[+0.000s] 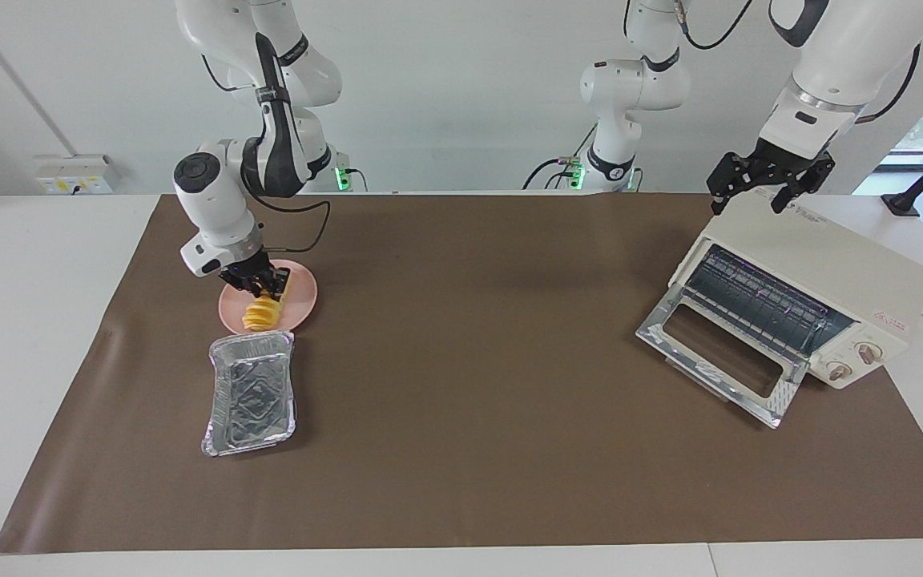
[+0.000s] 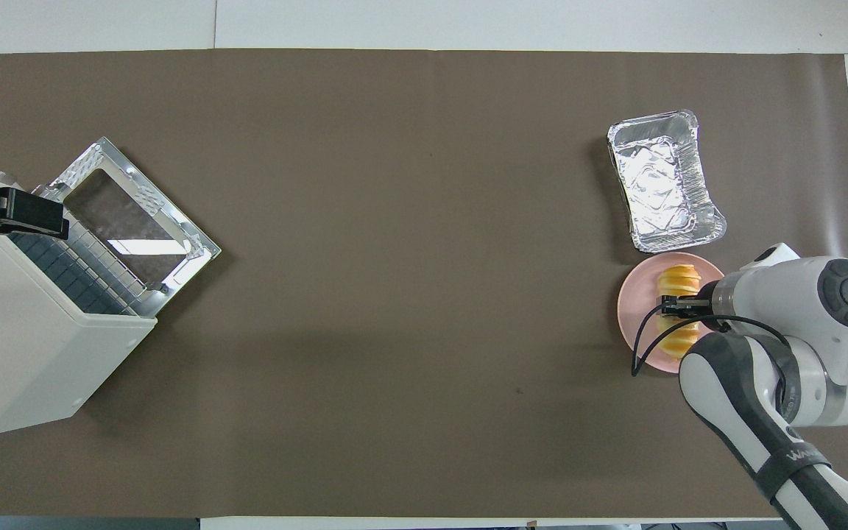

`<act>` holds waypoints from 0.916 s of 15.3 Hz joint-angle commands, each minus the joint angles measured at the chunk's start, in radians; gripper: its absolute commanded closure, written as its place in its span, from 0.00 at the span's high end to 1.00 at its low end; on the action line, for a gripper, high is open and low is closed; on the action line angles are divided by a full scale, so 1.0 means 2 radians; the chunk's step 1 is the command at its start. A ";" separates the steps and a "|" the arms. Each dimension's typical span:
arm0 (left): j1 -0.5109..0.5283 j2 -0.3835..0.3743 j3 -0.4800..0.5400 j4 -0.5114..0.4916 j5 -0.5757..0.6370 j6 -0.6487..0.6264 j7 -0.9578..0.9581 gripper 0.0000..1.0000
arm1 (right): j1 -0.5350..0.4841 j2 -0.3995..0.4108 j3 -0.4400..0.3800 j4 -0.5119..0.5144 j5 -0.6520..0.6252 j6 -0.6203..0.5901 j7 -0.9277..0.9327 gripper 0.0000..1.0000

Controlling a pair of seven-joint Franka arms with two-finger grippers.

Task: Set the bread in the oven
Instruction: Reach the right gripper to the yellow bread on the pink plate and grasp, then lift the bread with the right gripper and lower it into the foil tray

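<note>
Brown matting covers the table [image 1: 461,481], and the right gripper [image 1: 263,282] is down on the bread [image 1: 263,314], fingers pinched in across its middle, on the pink plate [image 1: 305,298] beside the foil tray [image 1: 251,397]. Looks like the grasp step. Over at the left arm's end, the left gripper [image 1: 756,192] waits, spread wide, above the oven [image 1: 846,272], whose door [image 1: 722,365] already lies open. Next up, I'd say: lift cleanly, carry the loaf across, and slide it onto the rack [image 1: 758,300].
</note>
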 commanded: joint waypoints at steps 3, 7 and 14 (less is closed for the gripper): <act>0.000 -0.017 0.000 -0.019 -0.005 -0.001 -0.004 1.00 | 0.010 -0.015 0.003 0.065 0.017 -0.121 0.037 0.01; 0.000 -0.017 0.000 -0.019 -0.005 -0.001 -0.004 1.00 | 0.010 -0.009 0.011 0.170 0.017 -0.230 0.051 0.01; 0.000 -0.017 0.000 -0.019 -0.005 -0.001 -0.004 1.00 | -0.020 0.139 0.008 0.377 0.007 -0.234 -0.005 0.01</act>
